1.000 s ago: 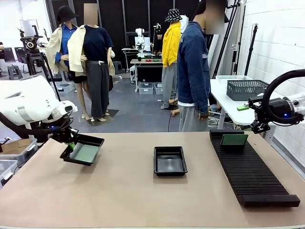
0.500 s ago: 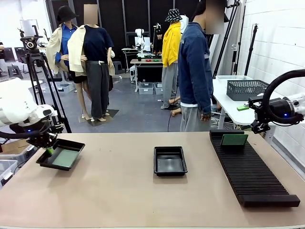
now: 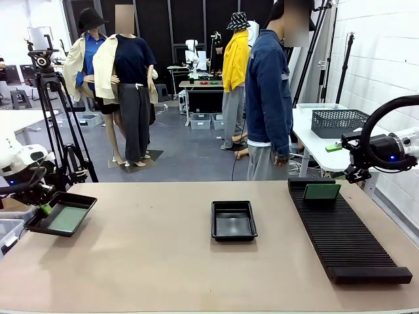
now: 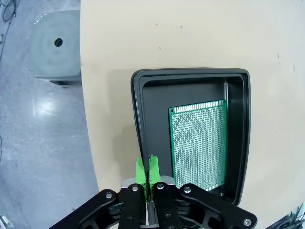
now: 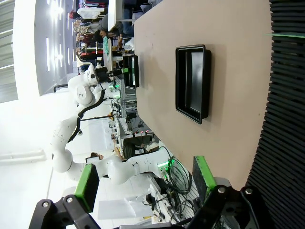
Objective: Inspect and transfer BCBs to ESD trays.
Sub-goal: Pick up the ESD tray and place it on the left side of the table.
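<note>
1. The left gripper (image 4: 145, 164) is clamped tight on the long rim of an ESD tray (image 4: 190, 72) at the left edge of the table (image 3: 163, 261). The tray's near end is hidden behind the gripper.
2. A BCB (image 4: 199, 143) lies flat inside, its long axis along the tray's.
3. The second tray (image 3: 234, 220) sits mid-table, its long axis toward the person (image 3: 267, 98).
4. Another BCB (image 3: 321, 191) stands at the far end of the rack (image 3: 353, 248), lower edge hidden. Near it the right gripper (image 5: 143, 171) gapes wide, holding nothing.

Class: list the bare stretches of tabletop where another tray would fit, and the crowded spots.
Widest bare table lies between the left tray and middle tray. A narrower strip runs between middle tray and rack. Crowded: the left edge, where the left gripper clamps the left tray, and the rack's side.
</note>
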`<state>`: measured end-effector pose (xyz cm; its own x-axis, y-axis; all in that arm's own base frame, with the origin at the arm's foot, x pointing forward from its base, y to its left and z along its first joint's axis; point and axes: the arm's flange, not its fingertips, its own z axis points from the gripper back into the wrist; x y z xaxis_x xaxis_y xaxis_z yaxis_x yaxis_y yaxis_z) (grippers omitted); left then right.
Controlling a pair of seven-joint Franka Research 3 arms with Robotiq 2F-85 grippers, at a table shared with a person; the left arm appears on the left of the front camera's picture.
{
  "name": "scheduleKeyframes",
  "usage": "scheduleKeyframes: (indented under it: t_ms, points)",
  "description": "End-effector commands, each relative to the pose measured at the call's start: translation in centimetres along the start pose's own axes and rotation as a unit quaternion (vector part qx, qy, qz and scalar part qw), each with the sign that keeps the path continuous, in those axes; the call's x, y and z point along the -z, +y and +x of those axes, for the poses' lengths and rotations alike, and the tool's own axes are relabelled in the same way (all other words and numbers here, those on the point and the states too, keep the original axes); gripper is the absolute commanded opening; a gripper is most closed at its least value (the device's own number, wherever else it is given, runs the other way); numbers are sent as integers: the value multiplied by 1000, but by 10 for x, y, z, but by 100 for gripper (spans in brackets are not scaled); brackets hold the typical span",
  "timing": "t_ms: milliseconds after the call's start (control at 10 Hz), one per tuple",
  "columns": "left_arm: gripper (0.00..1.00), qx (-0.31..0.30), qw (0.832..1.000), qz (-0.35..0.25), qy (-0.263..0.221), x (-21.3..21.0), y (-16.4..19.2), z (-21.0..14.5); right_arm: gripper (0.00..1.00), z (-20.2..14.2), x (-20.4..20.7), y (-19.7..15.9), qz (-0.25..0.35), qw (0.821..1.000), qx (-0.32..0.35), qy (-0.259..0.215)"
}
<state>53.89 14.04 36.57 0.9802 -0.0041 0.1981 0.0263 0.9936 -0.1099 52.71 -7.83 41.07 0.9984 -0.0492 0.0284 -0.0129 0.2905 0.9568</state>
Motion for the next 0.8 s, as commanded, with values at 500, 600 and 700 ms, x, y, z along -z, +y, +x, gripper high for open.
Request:
scheduleKeyframes:
  t_ms: [500,600,700]
  points:
    - [0,0,999,-41,-4,31,34,8,100,0,1,1,3,1000,3,5]
    - [0,-6,999,-45,-5,34,36,7,100,0,1,1,3,1000,3,5]
    - [7,-13,999,-43,-7,33,35,7,100,0,1,1,3,1000,3,5]
